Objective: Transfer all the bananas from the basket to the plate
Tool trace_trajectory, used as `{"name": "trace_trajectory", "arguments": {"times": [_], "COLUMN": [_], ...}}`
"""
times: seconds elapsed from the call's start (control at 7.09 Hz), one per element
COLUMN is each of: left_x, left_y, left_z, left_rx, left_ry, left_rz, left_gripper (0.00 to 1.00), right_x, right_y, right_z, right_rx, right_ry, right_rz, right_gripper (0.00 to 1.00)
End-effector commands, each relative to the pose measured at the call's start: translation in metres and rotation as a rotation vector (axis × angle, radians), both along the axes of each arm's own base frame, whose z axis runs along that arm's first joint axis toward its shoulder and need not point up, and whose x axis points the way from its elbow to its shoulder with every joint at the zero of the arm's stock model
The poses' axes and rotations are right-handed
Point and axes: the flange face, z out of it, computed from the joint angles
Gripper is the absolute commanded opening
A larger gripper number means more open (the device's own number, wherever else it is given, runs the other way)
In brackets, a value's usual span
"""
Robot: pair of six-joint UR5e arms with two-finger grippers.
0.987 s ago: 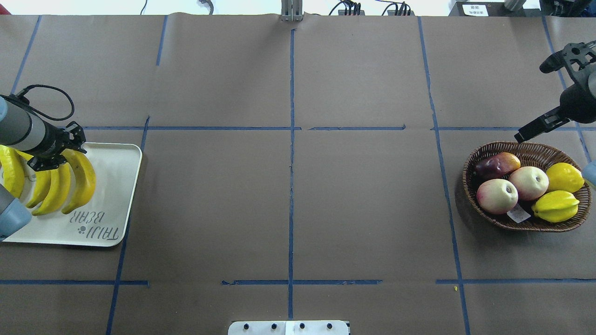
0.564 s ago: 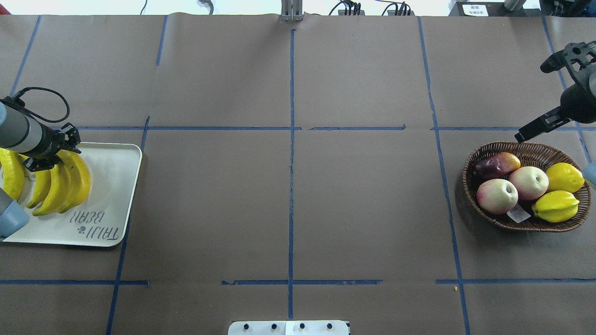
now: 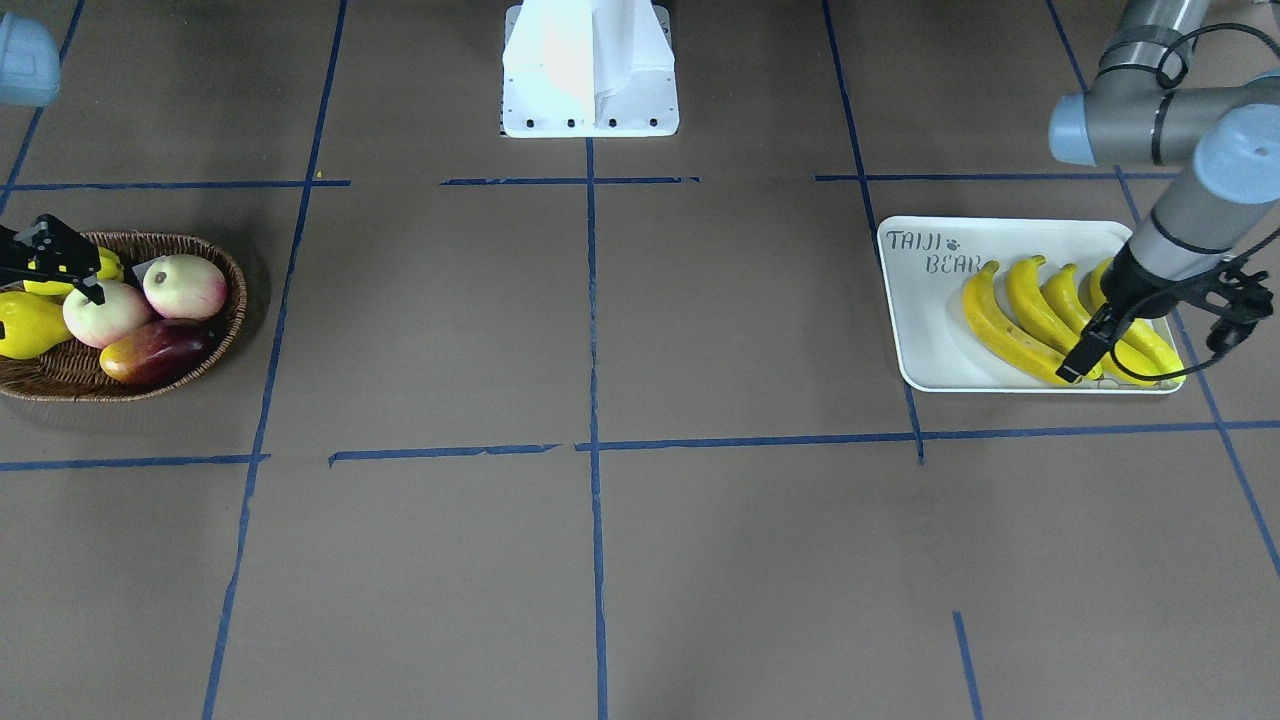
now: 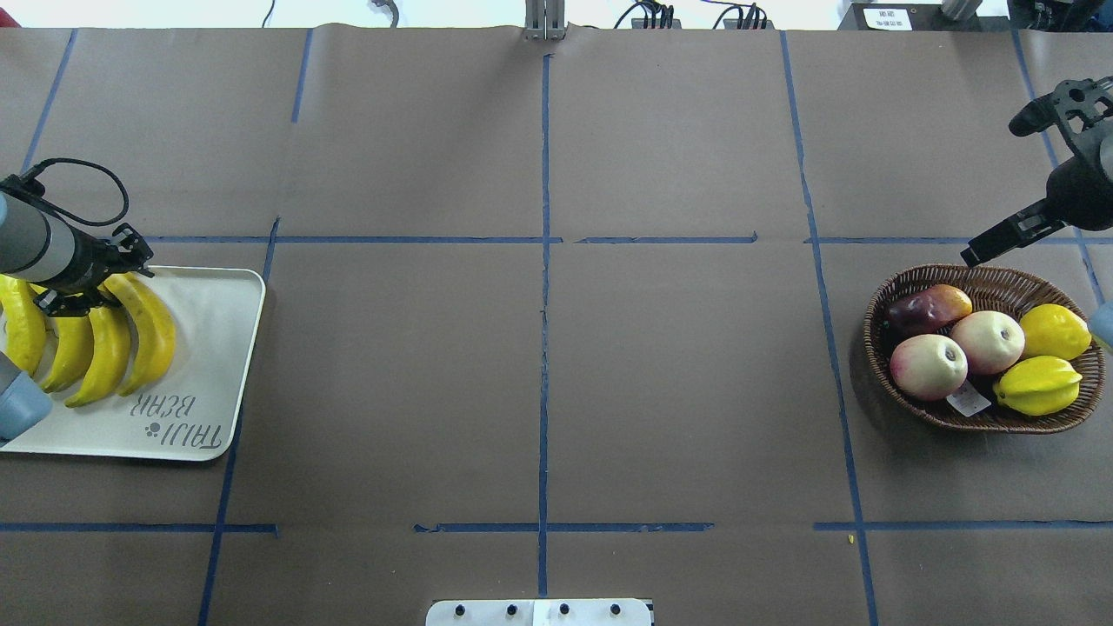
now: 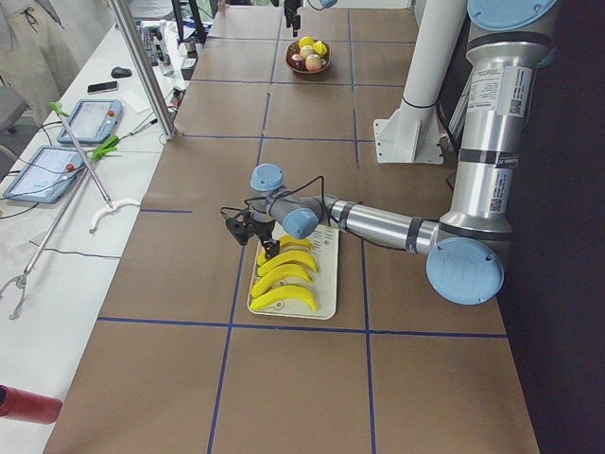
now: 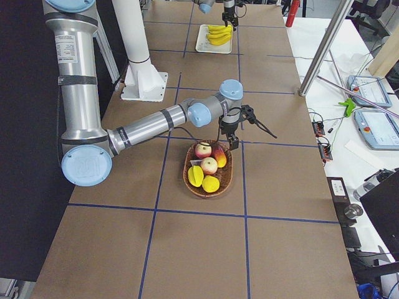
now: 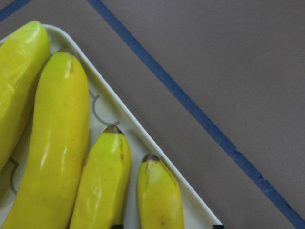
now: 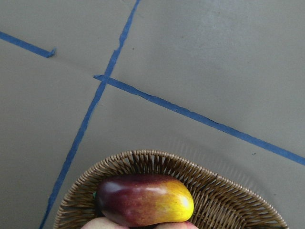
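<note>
Several yellow bananas (image 4: 152, 339) (image 3: 1000, 320) lie side by side on the off-white plate (image 4: 217, 348) (image 3: 930, 330) at the table's left end. My left gripper (image 4: 83, 300) (image 3: 1080, 360) hovers open just above their far tips, holding nothing. In the left wrist view its fingertips barely show at the bottom edge, either side of one banana tip (image 7: 159, 191). The wicker basket (image 4: 983, 274) (image 3: 225, 330) at the right end holds no banana. My right gripper (image 4: 974, 254) (image 3: 90, 290) hangs over its far rim, empty and apparently open.
In the basket lie two peaches (image 4: 928, 365), a dark mango (image 4: 929, 309) (image 8: 143, 198), a plump yellow fruit (image 4: 1054, 330) and a starfruit (image 4: 1039, 385). Blue tape lines cross the brown table. The robot's white base (image 3: 590, 70) stands at the near middle edge.
My left gripper has drawn back leftward off the rightmost banana, which leaned on its neighbour and now lies flat on the plate. The right arm has not moved.
</note>
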Motion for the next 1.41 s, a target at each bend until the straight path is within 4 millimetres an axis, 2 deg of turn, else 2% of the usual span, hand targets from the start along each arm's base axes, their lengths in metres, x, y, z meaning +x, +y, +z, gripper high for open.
{"name": "trace_trajectory", "arguments": {"times": [0.0,0.28,0.42,0.7,0.85,0.99,1.13,1.27], "left_x": [-0.085,-0.149,-0.187,-0.230,-0.234,-0.238,-0.248,-0.248], "left_y": [-0.009,-0.003,0.002,0.014,0.017,0.030,0.033,0.041], "left_z": [0.001,0.005,0.014,0.037,0.039,0.051,0.054,0.066], "left_rx": [0.183,0.317,0.357,0.446,0.454,0.463,0.460,0.439], "left_ry": [0.024,-0.100,-0.130,-0.142,-0.141,-0.138,-0.134,-0.113], "left_rz": [0.175,0.444,0.592,0.713,0.720,0.746,0.728,0.717], "left_gripper": [1.00,1.00,1.00,1.00,1.00,1.00,1.00,1.00], "right_x": [0.029,0.062,0.086,0.136,0.168,0.184,0.190,0.194], "right_y": [-0.006,-0.003,-0.006,-0.003,0.005,0.018,0.024,0.037], "right_z": [0.015,0.032,0.038,0.050,0.065,0.092,0.104,0.122], "right_rx": [-0.024,-0.007,-0.004,-0.018,-0.054,-0.048,-0.063,-0.115], "right_ry": [0.013,0.039,0.069,0.081,0.058,0.066,0.066,0.066], "right_rz": [0.048,0.039,0.005,-0.006,0.013,-0.033,-0.032,-0.012], "right_gripper": [0.99,0.99,0.99,0.99,0.99,0.99,0.99,0.99]}}
